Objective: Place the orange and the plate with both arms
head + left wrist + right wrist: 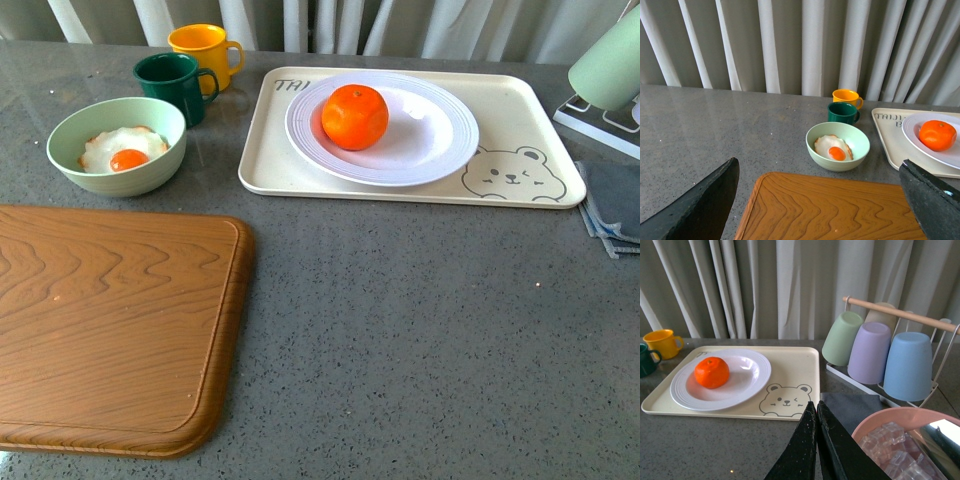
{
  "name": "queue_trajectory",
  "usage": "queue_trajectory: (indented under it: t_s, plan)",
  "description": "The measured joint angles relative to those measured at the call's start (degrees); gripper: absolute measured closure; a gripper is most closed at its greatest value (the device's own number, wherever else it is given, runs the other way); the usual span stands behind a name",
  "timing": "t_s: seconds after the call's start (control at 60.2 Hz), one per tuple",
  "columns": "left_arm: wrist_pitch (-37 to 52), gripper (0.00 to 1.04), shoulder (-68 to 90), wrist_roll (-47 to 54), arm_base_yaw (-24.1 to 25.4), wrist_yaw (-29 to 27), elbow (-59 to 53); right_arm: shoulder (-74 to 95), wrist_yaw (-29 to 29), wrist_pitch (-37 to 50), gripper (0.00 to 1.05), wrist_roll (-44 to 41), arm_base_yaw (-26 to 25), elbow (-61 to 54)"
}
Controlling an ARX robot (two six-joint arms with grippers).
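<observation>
Wood-grained and rounded at the corners, the cutting board (pixel 105 325) lies nearest on the grey speckled countertop (pixel 420 320), on the left side. Neither arm shows in the front view. In the left wrist view the left gripper (pixel 820 202) has its black fingers (pixel 700 205) spread wide apart above the board, with nothing between them. In the right wrist view the right gripper (pixel 816 450) has its two dark fingers pressed together, holding nothing, beside a pink container of clear cubes (pixel 900 445) and over a folded grey cloth (pixel 852 407). Farther back on the left sits a pale green bowl (pixel 117 145) with a fried egg (pixel 123 150) inside. Level with it, centre-right, the cream bear tray (pixel 520 165) carries the white ribbed plate (pixel 430 135), and the orange (pixel 355 117) rests in the plate, left of its middle. Behind the bowl stand a dark green mug (pixel 175 85) and, farther still, a yellow mug (pixel 205 50). At the far right a rack (pixel 875 382) holds upturned green, purple and blue cups, before pale curtains (pixel 790 45).
</observation>
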Motion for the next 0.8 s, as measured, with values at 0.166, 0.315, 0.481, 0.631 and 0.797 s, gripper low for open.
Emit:
queue_trajectory:
  t_s: [0.166,0.315,0.481,0.631,0.797]
  plan:
    - [0.0,0.09,0.0,0.0,0.0,0.0,0.0,-3.91,0.02,-3.8,1.03,0.0,0.0,0.0]
    - [0.0,0.09,0.0,0.02,0.0,0.0,0.0,-6.75,0.0,-6.64,1.03,0.0,0.0,0.0]
    - [0.0,0.09,0.0,0.02,0.0,0.0,0.0,-9.53,0.02,-9.38,1.03,0.0,0.0,0.0]
    - [0.0,0.09,0.0,0.02,0.0,0.0,0.0,-11.65,0.02,-11.52,1.03,0.0,0.0,0.0]
    - [0.0,0.09,0.0,0.0,0.0,0.0,0.0,-20.33,0.0,-21.53,1.03,0.0,0.0,0.02]
